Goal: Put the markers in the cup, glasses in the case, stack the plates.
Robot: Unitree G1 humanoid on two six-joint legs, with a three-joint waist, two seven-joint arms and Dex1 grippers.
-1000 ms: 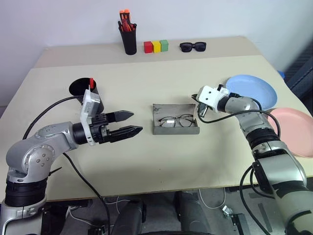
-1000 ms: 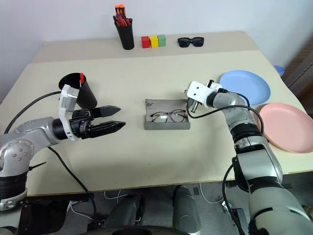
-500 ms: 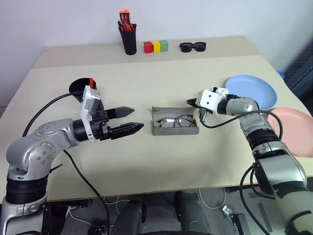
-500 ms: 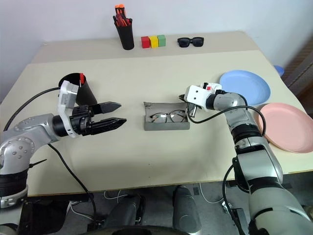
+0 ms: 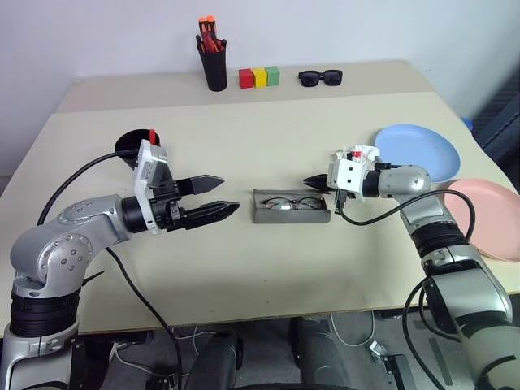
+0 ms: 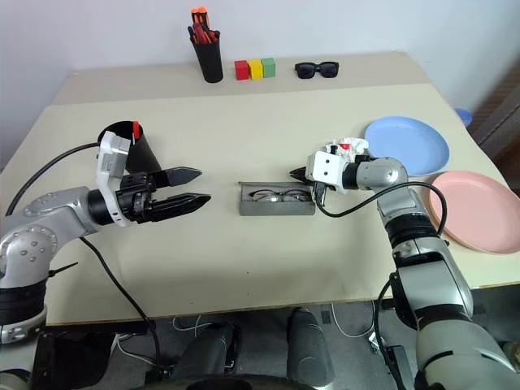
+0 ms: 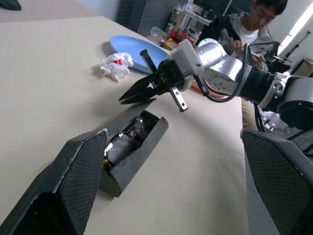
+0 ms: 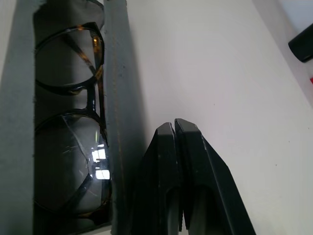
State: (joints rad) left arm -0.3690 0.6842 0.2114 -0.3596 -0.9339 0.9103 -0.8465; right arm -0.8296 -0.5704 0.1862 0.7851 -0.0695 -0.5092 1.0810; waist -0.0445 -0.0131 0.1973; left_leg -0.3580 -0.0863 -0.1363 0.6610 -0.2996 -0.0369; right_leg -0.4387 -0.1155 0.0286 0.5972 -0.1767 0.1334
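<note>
**Risk check: case lid half shut, plates unstacked**

- Far left of the left eye view: wide black tapered plastic cup [image 5: 134, 146] with the red marker [image 5: 151, 136] poking out of it. Can't make out the black marker. Left arm cable runs right past the cup; a swing could tip it.
- Left gripper [image 5: 213, 200], left of centre, hanging above the beige tabletop [image 5: 268, 268], black fingers spread wide, holding nothing. Its tips point at the case, so any advance could shove it.
- Centre: flat grey hinged eyeglass case [image 5: 292, 206], thin dark wire-frame glasses [image 8: 73, 127] lying inside, lid tilted partway over them. If the lid gets pressed while a temple or rim sits proud of the edge, the frame bends or the case skids.
- Right gripper [image 5: 315, 180] just right of the case, fingers pressed together, empty, tips near the lid's far edge. A closed tip is a narrow pusher, likely to slip off the lid.
- Right edge: round light blue plastic plate [image 5: 418, 152] and round pink plastic plate [image 5: 486, 218] side by side, not stacked. Thin rims flat on the table look hard to pinch.
</note>
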